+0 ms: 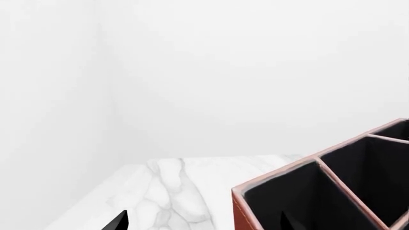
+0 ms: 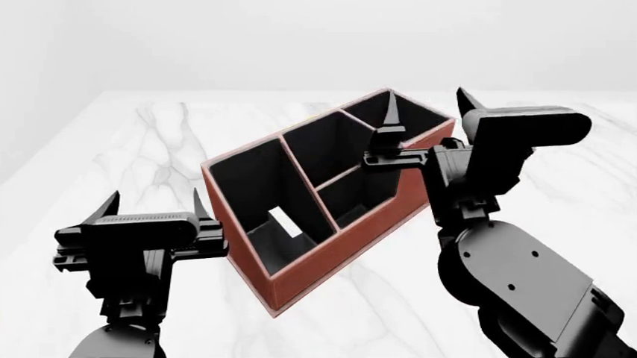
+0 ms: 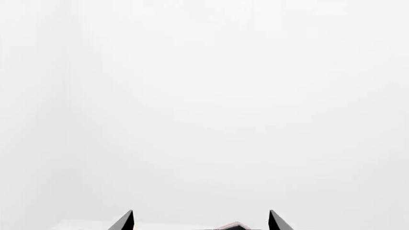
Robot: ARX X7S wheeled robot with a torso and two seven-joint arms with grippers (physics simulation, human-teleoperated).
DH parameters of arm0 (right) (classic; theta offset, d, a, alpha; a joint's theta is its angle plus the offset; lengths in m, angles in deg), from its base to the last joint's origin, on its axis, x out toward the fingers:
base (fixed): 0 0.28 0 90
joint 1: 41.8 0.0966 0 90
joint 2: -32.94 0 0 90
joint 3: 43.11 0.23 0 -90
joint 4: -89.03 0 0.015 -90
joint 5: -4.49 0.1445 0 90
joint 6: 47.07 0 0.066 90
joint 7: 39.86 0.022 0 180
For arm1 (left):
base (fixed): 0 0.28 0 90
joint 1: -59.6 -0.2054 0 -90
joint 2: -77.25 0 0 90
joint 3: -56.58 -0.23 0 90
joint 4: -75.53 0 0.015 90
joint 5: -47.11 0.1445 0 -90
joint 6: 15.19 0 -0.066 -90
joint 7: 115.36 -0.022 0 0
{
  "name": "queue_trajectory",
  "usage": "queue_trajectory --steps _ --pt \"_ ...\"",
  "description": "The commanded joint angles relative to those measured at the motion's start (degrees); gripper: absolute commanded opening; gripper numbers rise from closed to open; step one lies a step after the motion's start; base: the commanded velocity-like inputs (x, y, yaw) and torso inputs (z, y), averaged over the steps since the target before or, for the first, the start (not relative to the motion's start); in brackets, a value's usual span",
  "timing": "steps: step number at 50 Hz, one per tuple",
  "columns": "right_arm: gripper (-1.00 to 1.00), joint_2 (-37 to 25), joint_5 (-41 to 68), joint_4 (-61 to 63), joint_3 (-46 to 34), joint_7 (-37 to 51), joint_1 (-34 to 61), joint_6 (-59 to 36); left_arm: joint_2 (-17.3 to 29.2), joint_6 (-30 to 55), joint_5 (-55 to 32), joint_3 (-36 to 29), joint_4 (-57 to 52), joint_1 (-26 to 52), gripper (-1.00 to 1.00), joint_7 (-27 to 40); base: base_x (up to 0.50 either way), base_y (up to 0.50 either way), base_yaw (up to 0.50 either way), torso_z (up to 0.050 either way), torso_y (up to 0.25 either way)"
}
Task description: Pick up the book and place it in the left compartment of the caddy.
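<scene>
Looking down from the head view, we see the caddy [image 2: 329, 246] sitting at an angle on the white marbled table [image 2: 119, 149], its reddish-brown walls trimmed with a pale rim and its bays lined in black. The book [image 2: 283, 221] lies inside the left compartment [image 2: 261, 186], the large undivided bay at the caddy's low near end; only its white face shows against the dark floor, and we cannot make out any mark on it.

Our left gripper [image 2: 151, 203] hangs just beside that end of the caddy, outside its wall, with the two pointed fingers spread well apart and nothing between them. In the left wrist view the caddy [image 1: 319, 191] fills one corner, its black bays open to the camera, and one dark fingertip [image 1: 118, 221] shows over the marble table [image 1: 166, 191].

Our right gripper [image 2: 426, 108] is raised over the far, taller end of the caddy, its fingers likewise wide apart and empty. In the right wrist view both fingertips [image 3: 124, 220] point toward a plain white backdrop, with only a sliver of the caddy's pale rim [image 3: 231, 225] visible between them.
</scene>
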Motion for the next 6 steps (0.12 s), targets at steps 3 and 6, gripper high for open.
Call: queue_trajectory --steps 3,6 --pt "1.0 -3.9 -5.5 12.5 2.6 7.6 -0.6 1.9 2.6 11.0 1.9 -2.5 -10.1 12.8 1.0 0.6 0.0 0.0 0.0 0.0 0.0" --pt "1.0 -4.1 -4.4 14.0 3.0 8.2 1.5 -0.2 3.0 14.4 1.4 -2.5 -11.1 18.9 1.0 -0.2 0.0 0.0 0.0 0.0 0.0"
